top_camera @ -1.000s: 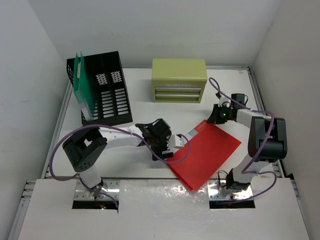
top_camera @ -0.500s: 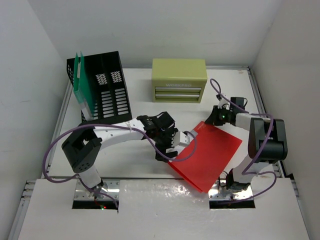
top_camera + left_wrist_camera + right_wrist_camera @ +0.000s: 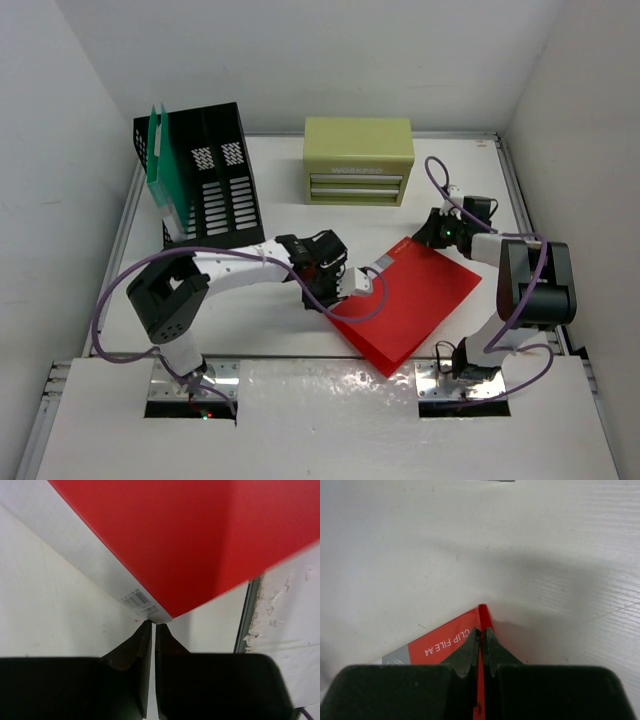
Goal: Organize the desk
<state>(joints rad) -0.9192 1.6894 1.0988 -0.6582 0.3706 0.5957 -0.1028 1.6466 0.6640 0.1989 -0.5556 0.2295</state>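
A red clip-file folder (image 3: 420,300) lies slantwise on the white desk (image 3: 280,185), right of centre. My right gripper (image 3: 420,238) is shut on its far corner, and the red sheet runs edge-on between the fingertips (image 3: 481,630). My left gripper (image 3: 340,292) is shut at the folder's left corner, where a white barcode label sits. In the left wrist view the jaw tips (image 3: 153,625) meet that corner (image 3: 159,616). Only a thin white slit shows between the jaws, so I cannot tell whether they pinch it. The red cover (image 3: 190,540) fills the top of that view.
An olive-green drawer chest (image 3: 358,160) stands at the back centre. A black slotted file rack (image 3: 210,180) at the back left holds a green folder (image 3: 158,160). A metal edge rail (image 3: 248,610) runs close to the left gripper. White walls enclose the desk.
The left gripper, open earlier beside the folder's left edge, has shut at its labelled corner. The folder's near corner has shifted slightly left and back. The right gripper stays shut on the far corner.
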